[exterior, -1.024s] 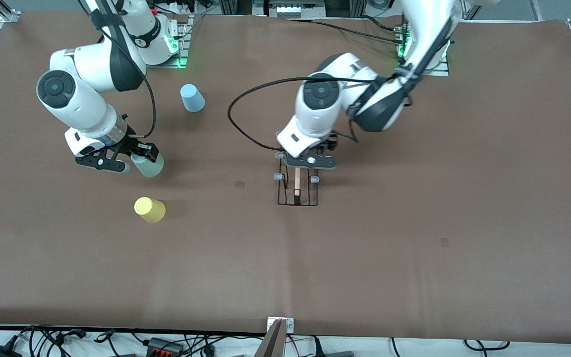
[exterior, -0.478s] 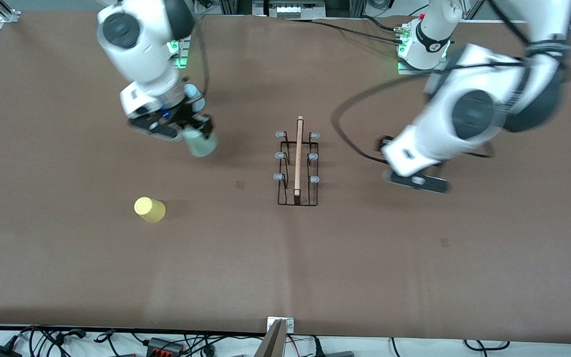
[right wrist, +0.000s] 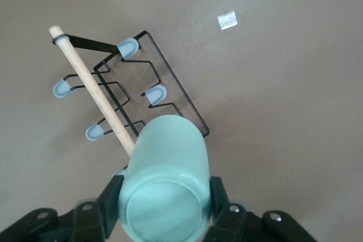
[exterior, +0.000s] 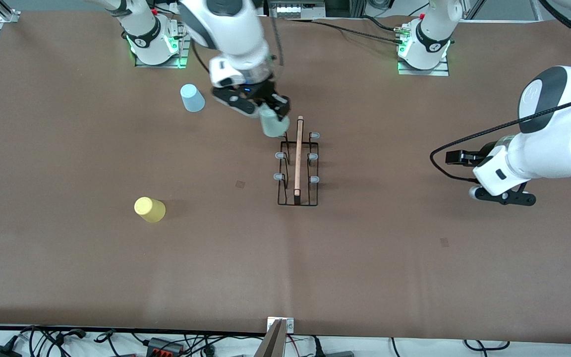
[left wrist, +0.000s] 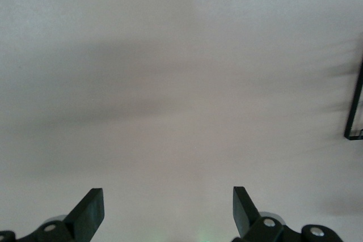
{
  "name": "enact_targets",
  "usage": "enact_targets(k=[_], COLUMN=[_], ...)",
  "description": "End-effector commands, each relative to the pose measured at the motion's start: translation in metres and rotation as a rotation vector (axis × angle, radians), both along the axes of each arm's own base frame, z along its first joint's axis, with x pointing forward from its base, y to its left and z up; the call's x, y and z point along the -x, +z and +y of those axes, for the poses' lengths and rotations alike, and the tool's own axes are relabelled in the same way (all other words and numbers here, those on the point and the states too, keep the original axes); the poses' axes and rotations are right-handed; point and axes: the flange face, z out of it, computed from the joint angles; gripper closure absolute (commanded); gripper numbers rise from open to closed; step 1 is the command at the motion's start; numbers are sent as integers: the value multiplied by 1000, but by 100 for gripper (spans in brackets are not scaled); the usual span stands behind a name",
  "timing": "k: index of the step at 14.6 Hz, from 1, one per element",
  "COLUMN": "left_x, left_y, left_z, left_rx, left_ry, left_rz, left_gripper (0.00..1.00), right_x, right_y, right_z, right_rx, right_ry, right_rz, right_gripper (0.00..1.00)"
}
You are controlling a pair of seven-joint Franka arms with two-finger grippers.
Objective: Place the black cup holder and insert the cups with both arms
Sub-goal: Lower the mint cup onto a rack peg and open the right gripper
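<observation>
Right gripper (exterior: 271, 110) is clamped on your mint green tapered plastic cup (exterior: 272, 124), up in the air over the end of the black wire cup holder (exterior: 297, 168) farthest from the front camera; in the right wrist view the cup (right wrist: 164, 185) sits between the fingers (right wrist: 218, 199), base toward the lens. Going near to far on the brown table (exterior: 365, 258): yellow plastic cup (exterior: 149, 209) toward the right arm's end, then the holder, upright, with its light wooden rod (exterior: 299, 153) and blue-grey capped pegs (exterior: 279, 155), then the light blue plastic cup (exterior: 192, 97). Left gripper (exterior: 503, 197) hangs over bare table toward the left arm's end, well apart from the holder, fingers (left wrist: 88, 213) spread wide, holding nothing.
</observation>
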Motion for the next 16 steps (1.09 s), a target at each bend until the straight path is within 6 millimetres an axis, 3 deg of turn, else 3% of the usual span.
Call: enact_targets(k=[1, 5, 7, 8, 9, 10, 13, 14, 16], left_x=[29, 27, 25, 22, 24, 26, 32, 41, 66], left_y=[0, 6, 40, 57, 69, 79, 111, 130, 161], left_z=[6, 14, 15, 17, 21, 27, 51, 57, 69], left_rx=[-49, -48, -47, -42, -32, -21, 1, 7, 39], left_ry=[-82, -102, -110, -128, -164, -196, -180, -157, -90], left_rz=[-45, -64, -83, -83, -67, -57, -76, -105, -183], left_gripper=[0, 0, 0, 0, 0, 0, 0, 0, 0], right_x=[-11, -3, -2, -1, -2, -3, -22, -27, -54], right_y=[-27, -48, -55, -59, -64, -65, -51, -42, -21], right_z=[13, 10, 8, 10, 11, 11, -2, -9, -51], right_rx=[41, 74, 81, 79, 76, 76, 74, 72, 108], right_ry=[-19, -13, -10, -7, -8, -5, -12, 11, 81], right_rz=[12, 41, 45, 47, 49, 49, 24, 17, 18], right_gripper=[77, 77, 76, 61, 17, 0, 0, 0, 0])
